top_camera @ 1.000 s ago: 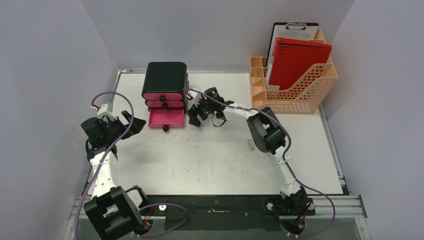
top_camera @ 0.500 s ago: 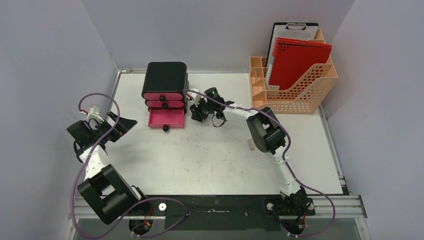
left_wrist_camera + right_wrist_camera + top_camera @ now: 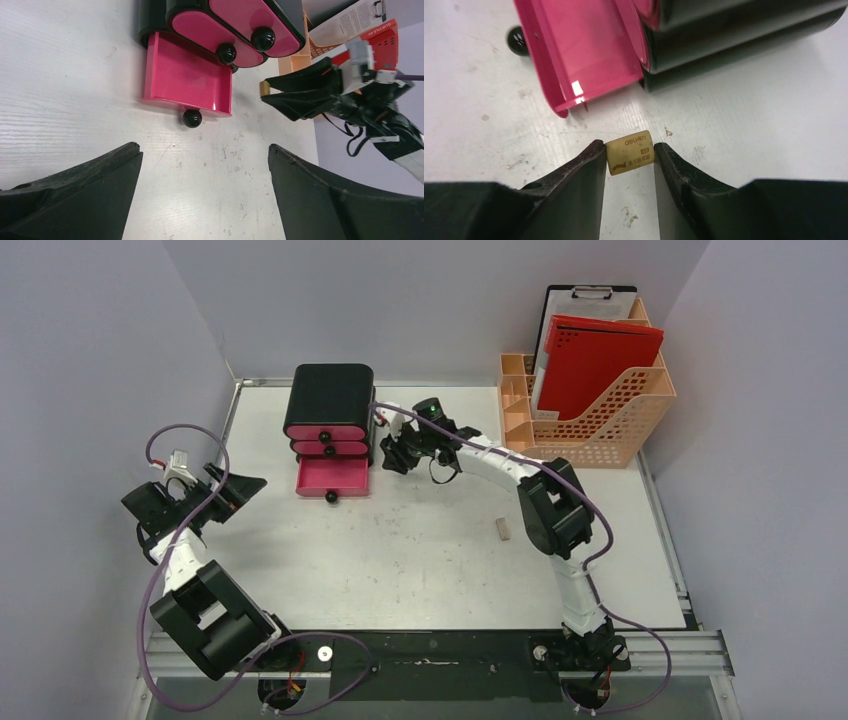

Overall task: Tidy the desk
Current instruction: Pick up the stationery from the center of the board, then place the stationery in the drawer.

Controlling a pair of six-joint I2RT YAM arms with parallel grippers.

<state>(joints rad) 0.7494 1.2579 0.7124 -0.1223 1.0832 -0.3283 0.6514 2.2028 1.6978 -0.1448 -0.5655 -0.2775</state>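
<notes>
My right gripper (image 3: 628, 146) is shut on a small tan eraser (image 3: 630, 152) with printed lettering, held between its fingertips over the white desk (image 3: 420, 560). It sits just right of the open bottom pink drawer (image 3: 579, 55) of the black drawer box (image 3: 330, 400). From above, the right gripper (image 3: 392, 455) is beside the box's right side. The left gripper (image 3: 204, 147) is open and empty, high over bare desk. In the top view, the left gripper (image 3: 248, 486) is at the far left edge, pointing toward the open drawer (image 3: 187, 80).
A second small tan block (image 3: 504, 529) lies on the desk near the right arm's elbow. An orange perforated file rack (image 3: 600, 425) with a red folder (image 3: 595, 355) and a clipboard stands at the back right. The two upper pink drawers (image 3: 240, 27) are closed.
My right gripper's jaws have closed on the eraser beside the drawer box. The left arm has drawn back to the left edge, still open.
</notes>
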